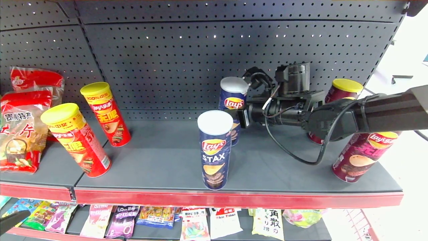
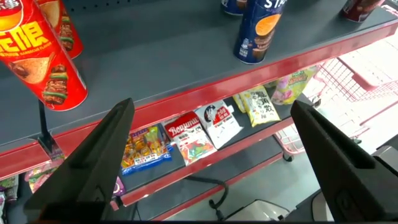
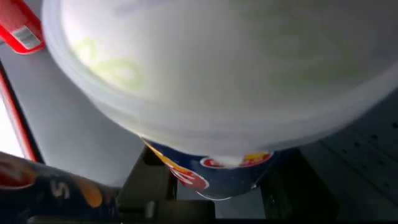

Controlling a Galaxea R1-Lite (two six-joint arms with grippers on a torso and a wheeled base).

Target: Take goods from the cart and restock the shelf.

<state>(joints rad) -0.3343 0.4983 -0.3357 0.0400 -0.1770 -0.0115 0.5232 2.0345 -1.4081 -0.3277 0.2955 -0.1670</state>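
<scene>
Six chip cans (image 1: 215, 150); about twelve bags (image 1: 20, 134)

R gripper (image 1: 237, 120) clamping can (image 1: 233, 95), L gripper (image 2: 212, 104) open

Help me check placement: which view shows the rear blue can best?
Head view: rear blue can is held over the shelf by the right gripper. Right wrist view shows mostly its lid; left wrist view, its base.

Centre of frame: front blue can (image 1: 214, 152) and rear blue can (image 1: 233, 100), navy with white lids, red-and-yellow logos. Left: near red can (image 1: 78, 144) and far red can (image 1: 106, 113), yellow lids. Right: near maroon can (image 1: 359, 160) and far maroon can (image 1: 344, 88), yellow lids too. Shelf (image 1: 160, 160) dark grey with red front edge; pegboard (image 1: 184, 50) dark grey, dotted with rows of small holes. Far left: red snack bags (image 1: 20, 127).
</scene>
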